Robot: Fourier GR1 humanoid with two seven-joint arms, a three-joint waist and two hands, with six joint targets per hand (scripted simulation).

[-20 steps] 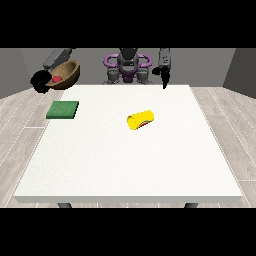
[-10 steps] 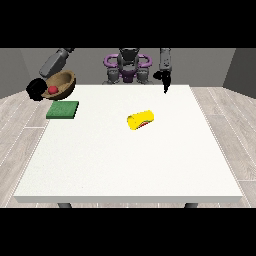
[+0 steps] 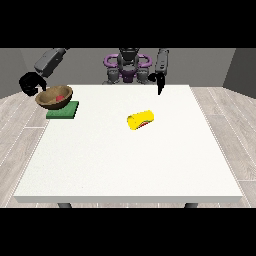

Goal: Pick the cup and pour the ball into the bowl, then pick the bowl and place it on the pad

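robot hand (image 3: 31, 83) gripping bowl (image 3: 54, 97), above pad (image 3: 63, 110)

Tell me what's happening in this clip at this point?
The hand at the view's left is at the rim of the brown bowl, which has the red ball inside and sits over the green pad at the table's far left corner. Whether the bowl is resting on the pad is hard to tell. The yellow cup lies on its side mid-table. The hand at the view's right hangs idle near the far edge.
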